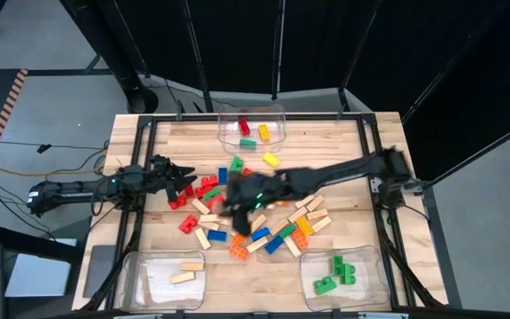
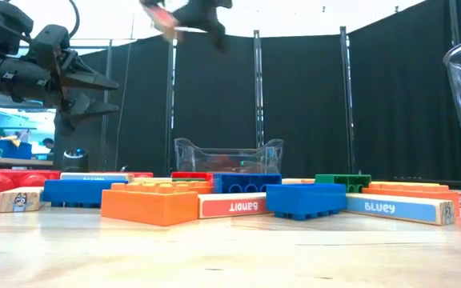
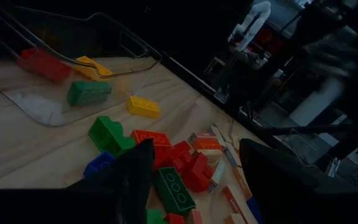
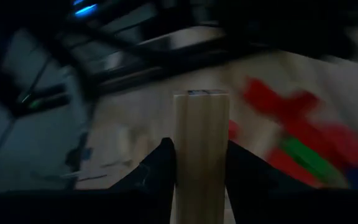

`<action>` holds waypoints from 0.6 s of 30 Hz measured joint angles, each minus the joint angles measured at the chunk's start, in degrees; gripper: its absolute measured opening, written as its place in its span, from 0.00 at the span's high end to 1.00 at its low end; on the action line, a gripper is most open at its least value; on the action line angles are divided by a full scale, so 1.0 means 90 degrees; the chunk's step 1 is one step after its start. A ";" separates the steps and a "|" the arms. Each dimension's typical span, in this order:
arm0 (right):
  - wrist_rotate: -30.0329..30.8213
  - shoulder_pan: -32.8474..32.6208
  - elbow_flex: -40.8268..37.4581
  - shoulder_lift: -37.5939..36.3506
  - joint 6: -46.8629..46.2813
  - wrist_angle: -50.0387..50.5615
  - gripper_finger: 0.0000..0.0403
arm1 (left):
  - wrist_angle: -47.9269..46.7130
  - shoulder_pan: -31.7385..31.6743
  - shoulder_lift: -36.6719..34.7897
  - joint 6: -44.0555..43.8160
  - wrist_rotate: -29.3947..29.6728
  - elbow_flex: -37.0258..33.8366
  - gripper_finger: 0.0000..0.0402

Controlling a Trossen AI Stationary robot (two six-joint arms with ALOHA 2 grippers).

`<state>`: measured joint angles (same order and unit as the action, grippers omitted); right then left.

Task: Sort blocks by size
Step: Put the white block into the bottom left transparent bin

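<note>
The blocks, red, green, blue, yellow and orange studded bricks and pale wooden bars (image 1: pixel 237 221), lie in a loose heap on the middle of the wooden table (image 1: pixel 343 142). Over the heap's left part hangs my right gripper (image 1: pixel 235 202), blurred and shut on a pale wooden bar (image 4: pixel 201 143). In the low view it shows high above the blocks (image 2: pixel 190 12). My left gripper (image 1: pixel 180 177) waits open at the heap's left edge, above the table (image 3: pixel 194 180), touching nothing. My right gripper pinches the wooden bar by its two long sides (image 4: pixel 182 168) between the two fingers (image 4: pixel 157 171). The bar lies along the fingers, and its free end (image 4: pixel 201 96) sticks out beyond them. It is lifted clear of the table.
A clear bin (image 1: pixel 251 124) at the far edge holds red, green and yellow bricks. A clear bin at the near left (image 1: pixel 166 276) holds wooden bars. One at the near right (image 1: pixel 343 276) holds green bricks. A yellow brick (image 1: pixel 271 159) lies alone near the far bin.
</note>
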<state>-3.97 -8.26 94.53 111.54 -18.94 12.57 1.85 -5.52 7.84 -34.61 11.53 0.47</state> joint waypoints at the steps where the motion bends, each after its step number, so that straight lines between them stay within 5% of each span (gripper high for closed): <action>1: -0.0178 -0.0078 0.0321 0.0278 0.0211 0.0003 0.70 | 0.0000 0.0000 0.0002 0.0000 0.0000 0.0000 0.39; 10: -0.1813 -0.0163 0.2909 0.2194 0.0942 -0.0019 0.70 | -0.0002 0.0000 0.0005 0.0006 0.0000 0.0000 0.39; 18: -0.3170 -0.0331 0.4314 0.3612 0.0261 -0.0029 0.70 | -0.0005 0.0000 0.0005 0.0005 0.0000 0.0000 0.39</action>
<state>-32.50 -11.24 133.35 144.04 -16.58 12.31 1.80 -5.52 7.88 -34.57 11.53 0.47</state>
